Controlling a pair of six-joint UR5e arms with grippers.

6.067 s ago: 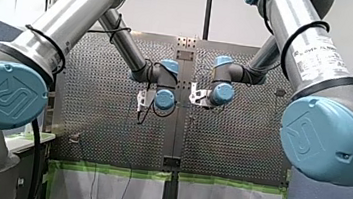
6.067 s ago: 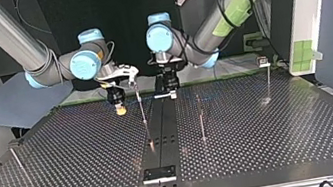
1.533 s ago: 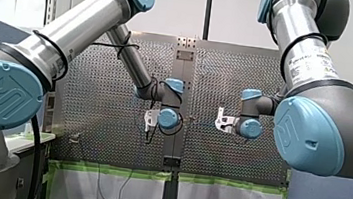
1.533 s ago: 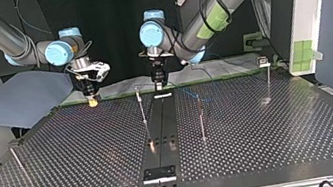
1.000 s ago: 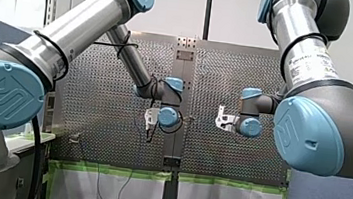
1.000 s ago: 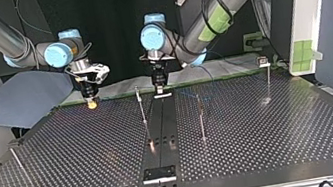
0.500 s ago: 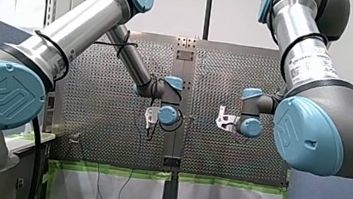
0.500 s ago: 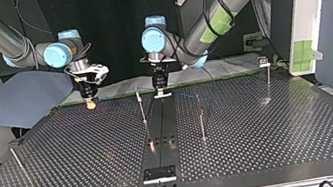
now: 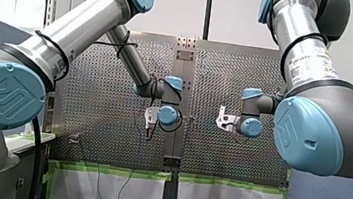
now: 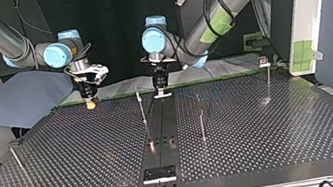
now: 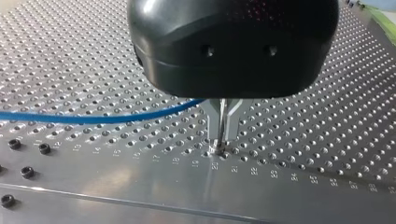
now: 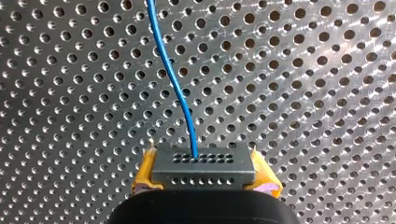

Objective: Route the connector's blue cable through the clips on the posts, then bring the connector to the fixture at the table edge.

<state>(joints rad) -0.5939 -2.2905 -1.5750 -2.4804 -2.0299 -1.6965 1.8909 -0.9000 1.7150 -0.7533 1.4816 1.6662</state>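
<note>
The right pincer [image 12: 204, 181] is clamping the one connector [image 12: 201, 163] by its two short sides between yellow pads [image 12: 145, 170]. This is probably so that the holed face is lying bare and the single blue cable [image 12: 173, 79] is leaving it freely toward twelve o'clock. In the top view this pincer is hanging low over the table [image 10: 87, 151] at ten o'clock.

The left pincer [image 11: 222, 135] is standing at twelve o'clock there, its metal fingers [image 11: 213, 119] drawn narrow, tips down at the table. The cable is running in from nine o'clock and vanishing at them, so it seems pinched, likely as a second hold for steering.

Four posts are rising from the table:
- a post [image 10: 141, 108] and a post [image 10: 201, 121] around the middle
- a post [image 10: 269, 81] at three o'clock
- a leaning post [image 10: 17, 162] at eight o'clock

One fixture [image 10: 159, 174] is waiting at six o'clock, well apart from the connector.
</note>
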